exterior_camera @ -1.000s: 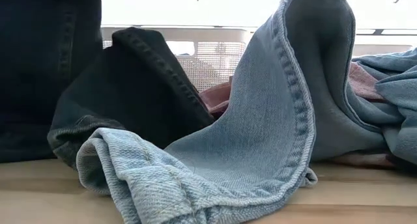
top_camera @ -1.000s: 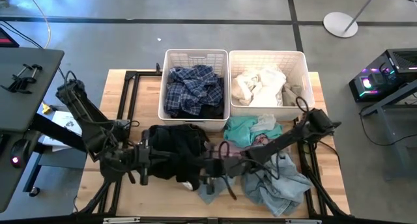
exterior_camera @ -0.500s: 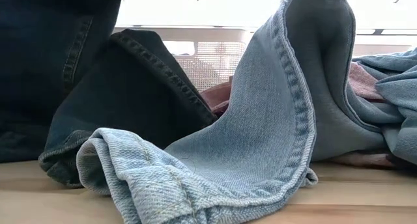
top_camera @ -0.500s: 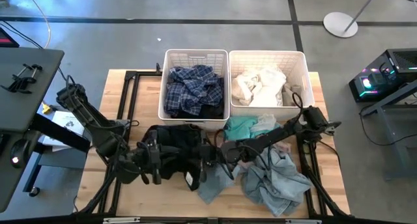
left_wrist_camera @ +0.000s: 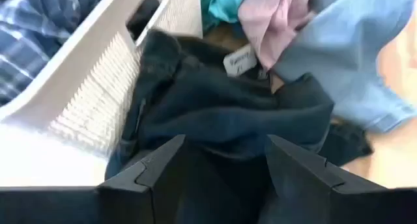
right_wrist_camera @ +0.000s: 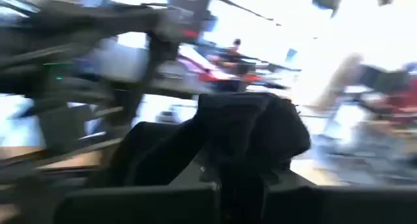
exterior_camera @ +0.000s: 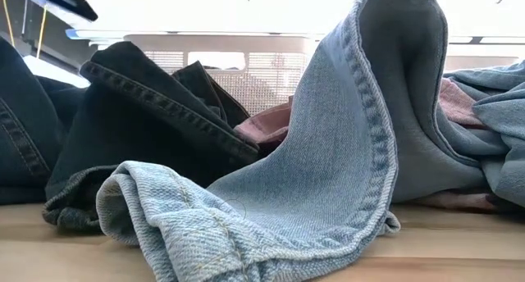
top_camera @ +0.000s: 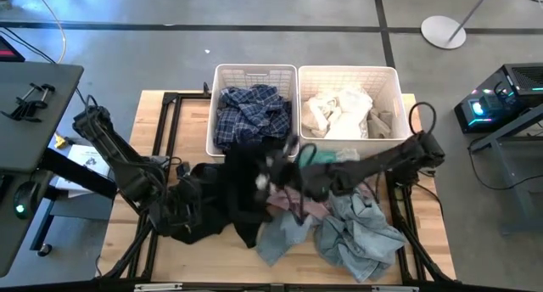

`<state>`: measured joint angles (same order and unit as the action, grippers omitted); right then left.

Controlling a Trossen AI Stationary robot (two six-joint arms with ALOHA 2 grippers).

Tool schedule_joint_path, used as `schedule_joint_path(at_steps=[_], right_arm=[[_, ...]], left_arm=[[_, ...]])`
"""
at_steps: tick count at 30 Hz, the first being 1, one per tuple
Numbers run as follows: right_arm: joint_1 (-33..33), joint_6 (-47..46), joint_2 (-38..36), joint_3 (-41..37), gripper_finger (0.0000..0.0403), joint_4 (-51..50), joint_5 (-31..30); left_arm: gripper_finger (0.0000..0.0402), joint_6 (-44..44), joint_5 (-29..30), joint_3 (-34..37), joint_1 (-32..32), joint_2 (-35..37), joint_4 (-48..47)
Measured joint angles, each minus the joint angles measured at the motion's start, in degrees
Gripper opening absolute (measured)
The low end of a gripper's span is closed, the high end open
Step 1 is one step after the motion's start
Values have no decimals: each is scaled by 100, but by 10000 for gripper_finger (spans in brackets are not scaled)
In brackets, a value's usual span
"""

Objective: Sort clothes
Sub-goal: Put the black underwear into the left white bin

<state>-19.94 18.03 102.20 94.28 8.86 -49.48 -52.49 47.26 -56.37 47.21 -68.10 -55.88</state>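
High view shows you the right tool [top_camera: 270, 175] clamped shut on a black garment [top_camera: 242, 194], lifting it just in front of the left basket [top_camera: 254, 74], which holds navy plaid cloth [top_camera: 250, 114]. Your right wrist view confirms dark fabric [right_wrist_camera: 251, 142] pinched between its fingers. The left tool [top_camera: 191, 209] is raised above the surface off that basket's front left corner, over another black garment; your left wrist view shows its 2 fingers [left_wrist_camera: 153, 175] spread apart with the black cloth [left_wrist_camera: 228, 113] lying loose between them, not gripped. In front of the right basket [top_camera: 348, 74], which holds white clothes [top_camera: 339, 112], you see teal [top_camera: 312, 159], pink [top_camera: 293, 209] and pale denim [top_camera: 361, 233] pieces heaped on the surface [top_camera: 127, 241].
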Motion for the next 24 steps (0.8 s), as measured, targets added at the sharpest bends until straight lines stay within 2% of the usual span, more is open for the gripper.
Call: schedule_joint_path(at_steps=[4, 8, 11, 13, 15, 17, 21, 24], right_arm=[[693, 321, 33, 618, 5, -674, -6], [1793, -576, 54, 770, 5, -1741, 516], [2546, -1483, 56, 711, 5, -2811, 1580], [2911, -2109, 56, 520, 6, -3342, 2593], [3173, -2615, 57, 210, 6, -3636, 3628], [3328, -2847, 67, -185, 6, -3566, 4248], [3366, -2908, 65, -866, 17, -3134, 4536], [3318, -3072, 67, -898, 53, -3363, 4728]], left_arm=[[203, -289, 14, 268, 82, 3, 62], [203, -578, 14, 484, 163, 2, 92], [203, -700, -13, 575, 243, 3, 120], [203, -741, -16, 636, 308, 3, 170], [204, -740, -15, 708, 362, 3, 288], [204, -741, -10, 768, 364, 3, 331], [204, -741, 1, 801, 364, 3, 331], [204, -741, 1, 801, 364, 3, 346]])
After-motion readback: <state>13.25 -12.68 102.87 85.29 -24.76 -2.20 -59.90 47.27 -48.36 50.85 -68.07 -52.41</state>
